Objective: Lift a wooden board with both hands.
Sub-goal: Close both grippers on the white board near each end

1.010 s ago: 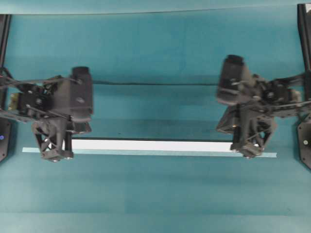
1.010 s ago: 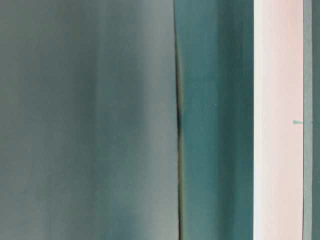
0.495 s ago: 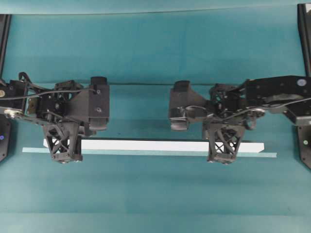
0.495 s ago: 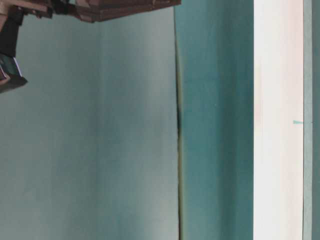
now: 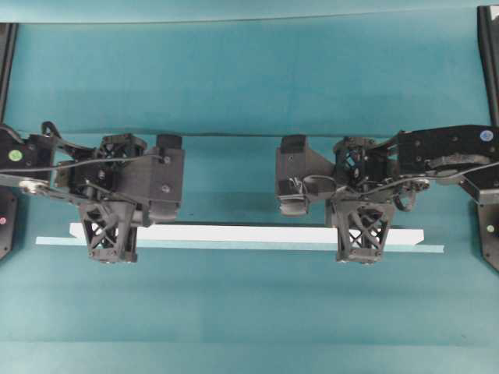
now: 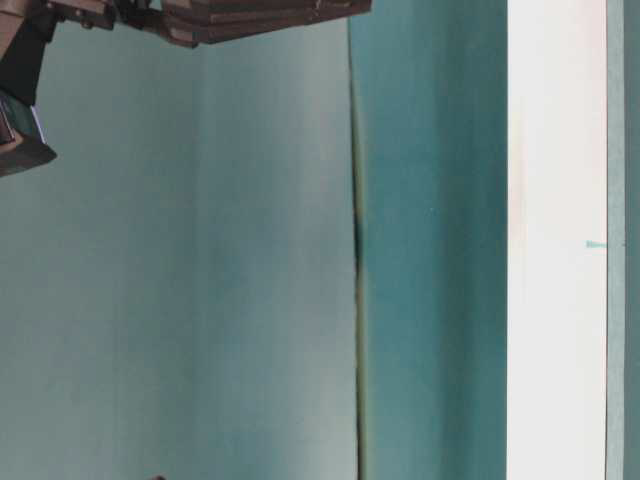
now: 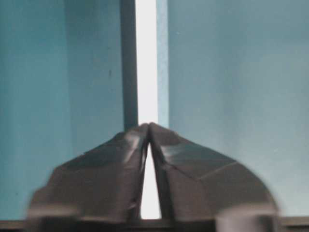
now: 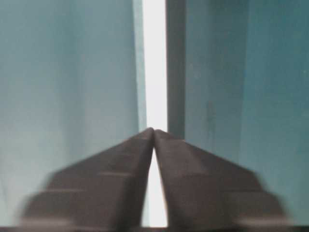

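The wooden board (image 5: 234, 233), a long white plank, lies flat on the teal table and shows as a bright band in the table-level view (image 6: 555, 240). My left gripper (image 5: 109, 243) hangs over the board near its left end. My right gripper (image 5: 360, 243) hangs over it right of the middle. In the left wrist view the gripper's (image 7: 148, 124) two tips touch, with the board (image 7: 146, 58) running on beneath them. The right wrist view has the same: tips of the gripper (image 8: 153, 129) together, and the board (image 8: 154, 58) seen below and through the gap behind them. Neither holds anything.
A thin pale teal-grey tape strip (image 5: 234, 245) lies along the board's near edge and reaches past both ends. Black frame posts (image 5: 487, 62) stand at the table's far corners. Part of an arm (image 6: 200, 15) crosses the top left of the table-level view.
Both arms have moved inward along the board, the right one much further. In the last half second the left gripper shifted slightly right. The board has not moved.
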